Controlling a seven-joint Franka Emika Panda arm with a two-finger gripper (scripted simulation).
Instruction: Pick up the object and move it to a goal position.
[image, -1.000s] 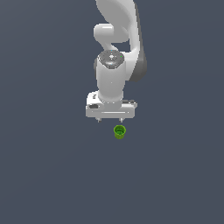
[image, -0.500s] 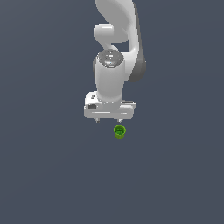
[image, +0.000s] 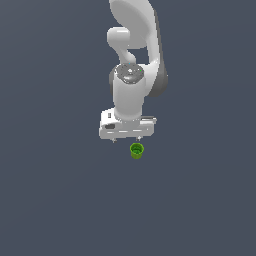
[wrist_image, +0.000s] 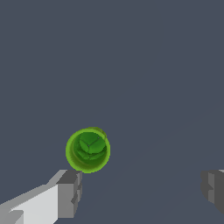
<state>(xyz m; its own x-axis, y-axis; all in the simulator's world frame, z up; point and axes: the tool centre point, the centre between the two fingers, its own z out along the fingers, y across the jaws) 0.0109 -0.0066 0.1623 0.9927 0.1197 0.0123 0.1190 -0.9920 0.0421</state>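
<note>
green cup (wrist_image: 88, 150), hollow (rim up), claw (wrist_image: 142, 190) apart

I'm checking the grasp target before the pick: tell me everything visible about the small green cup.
The small bright green cup-like cylinder is round and hollow, with a lighter rim and a darker, faceted inside. It looks like smooth plastic. It stands upright, opening upward, on the plain dark grey surface, just in front of the white gripper. The open jaws do not touch it.

Claw (image: 127, 140) just above green cup (image: 136, 150)
</note>
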